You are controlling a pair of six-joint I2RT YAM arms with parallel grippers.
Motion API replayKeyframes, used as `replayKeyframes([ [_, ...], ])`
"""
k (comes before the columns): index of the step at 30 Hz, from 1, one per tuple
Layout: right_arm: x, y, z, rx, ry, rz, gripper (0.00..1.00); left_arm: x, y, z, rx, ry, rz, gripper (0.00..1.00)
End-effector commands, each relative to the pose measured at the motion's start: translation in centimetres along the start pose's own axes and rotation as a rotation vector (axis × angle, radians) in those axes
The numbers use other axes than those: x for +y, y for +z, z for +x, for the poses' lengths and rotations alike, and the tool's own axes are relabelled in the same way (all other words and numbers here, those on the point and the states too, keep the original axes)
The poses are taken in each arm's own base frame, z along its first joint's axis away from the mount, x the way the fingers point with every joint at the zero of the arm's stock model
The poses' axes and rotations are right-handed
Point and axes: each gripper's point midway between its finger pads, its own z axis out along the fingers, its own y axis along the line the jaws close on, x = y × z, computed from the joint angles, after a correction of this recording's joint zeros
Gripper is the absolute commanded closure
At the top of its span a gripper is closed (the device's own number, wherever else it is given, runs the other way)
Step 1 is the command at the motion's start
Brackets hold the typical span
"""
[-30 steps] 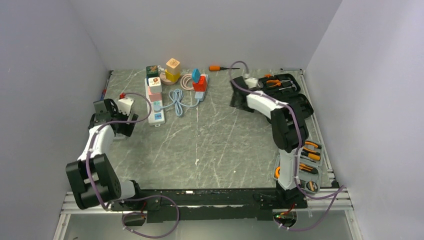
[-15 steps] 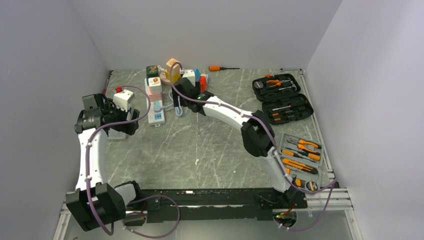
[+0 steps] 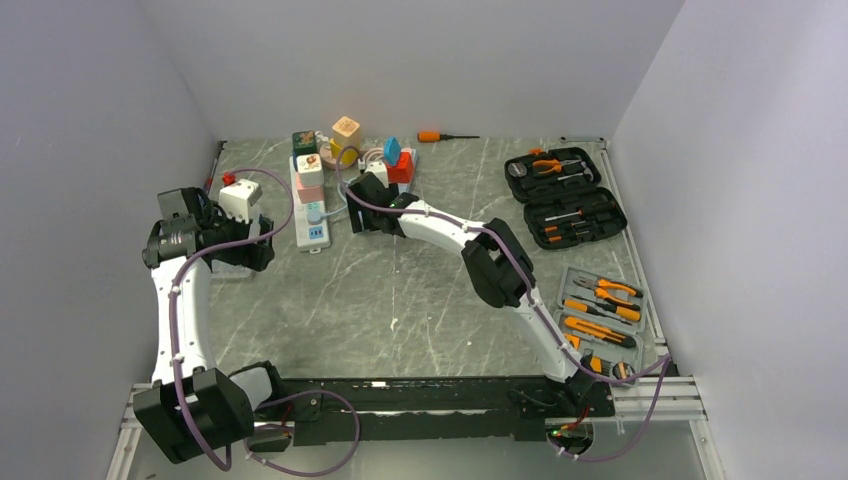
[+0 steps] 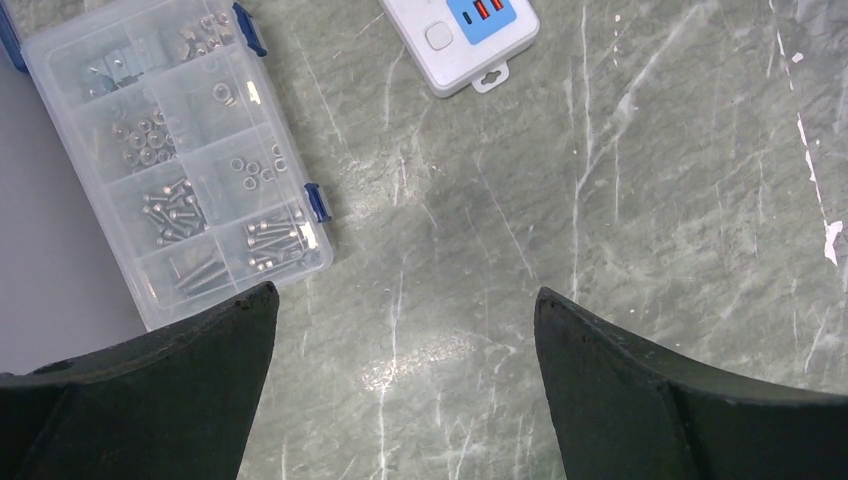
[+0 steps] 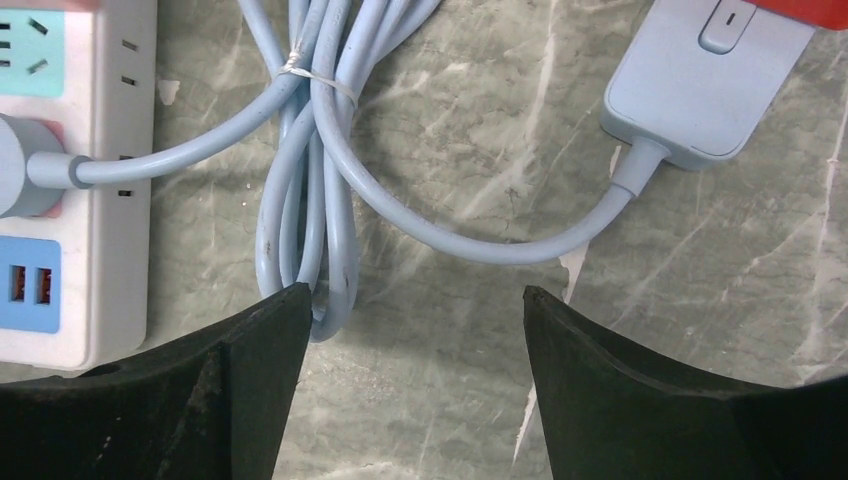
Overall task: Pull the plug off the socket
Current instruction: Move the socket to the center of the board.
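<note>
The socket (image 3: 311,197) is a long white power strip with pastel outlets at the back left. A pale blue round plug (image 5: 20,180) sits in it, and its blue cord (image 5: 330,150) runs in a tied bundle to a light blue adapter (image 5: 690,90). My right gripper (image 5: 415,295) hovers open over the table just right of the strip, with the cord loop beside its left finger and nothing between the jaws. In the top view it (image 3: 358,213) is right of the plug (image 3: 314,213). My left gripper (image 4: 405,290) is open over bare table, below the strip's end (image 4: 470,40).
A clear screw box (image 4: 170,160) lies left of the left gripper. Coloured blocks (image 3: 345,140) and an orange screwdriver (image 3: 432,136) sit at the back. Black tool cases (image 3: 560,195) and a tool tray (image 3: 600,320) line the right side.
My right arm has swung from the back right across to the cord bundle beside the strip, its jaws opening slightly. My left arm has unfolded and risen, staying open near the screw box.
</note>
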Motion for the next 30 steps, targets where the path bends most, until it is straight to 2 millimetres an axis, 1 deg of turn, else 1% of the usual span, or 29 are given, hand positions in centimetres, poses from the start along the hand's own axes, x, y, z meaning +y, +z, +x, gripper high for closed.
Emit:
replayKeyframes([
  [1, 2.0, -0.7, -3.0, -0.077, 0.061, -0.077, 0.21, 0.1, -0.9, -1.2, -0.040, -0.008, -0.013, 0.01],
  [5, 1.0, -2.4, -3.6, -0.112, 0.089, -0.059, 0.23, 0.1, -0.6, -0.7, -0.032, -0.008, -0.015, 0.01],
  [9, 0.3, -4.3, -4.6, -0.161, 0.110, -0.047, 0.25, 0.1, -0.3, -0.5, -0.028, -0.009, -0.010, 0.01],
  [11, 0.1, -5.0, -5.3, -0.191, 0.131, -0.046, 0.26, 0.2, -0.2, -0.6, -0.026, -0.010, -0.013, 0.01],
  [13, 0.4, -5.3, -5.7, -0.207, 0.140, -0.066, 0.26, 0.3, -0.1, -0.6, -0.026, -0.014, -0.012, 0.01],
  [17, 1.8, -4.0, -5.5, -0.188, 0.136, -0.112, 0.24, 0.4, 0.0, -0.6, -0.025, -0.017, -0.009, 0.01],
  [21, 2.9, -2.0, -5.0, -0.165, 0.129, -0.142, 0.22, 0.7, -0.1, -0.6, -0.021, -0.006, -0.027, 0.01],
  [24, 3.5, -0.4, -4.0, -0.139, 0.127, -0.152, 0.22, 0.9, -0.1, -0.5, -0.017, 0.003, -0.040, 0.01],
  [28, 3.3, 1.3, -2.8, -0.114, 0.134, -0.142, 0.23, 1.0, 0.0, -0.4, -0.013, -0.002, -0.039, 0.01],
  [30, 3.1, 2.0, -2.2, -0.105, 0.134, -0.128, 0.25, 1.0, 0.0, -0.4, -0.013, -0.005, -0.036, 0.01],
])
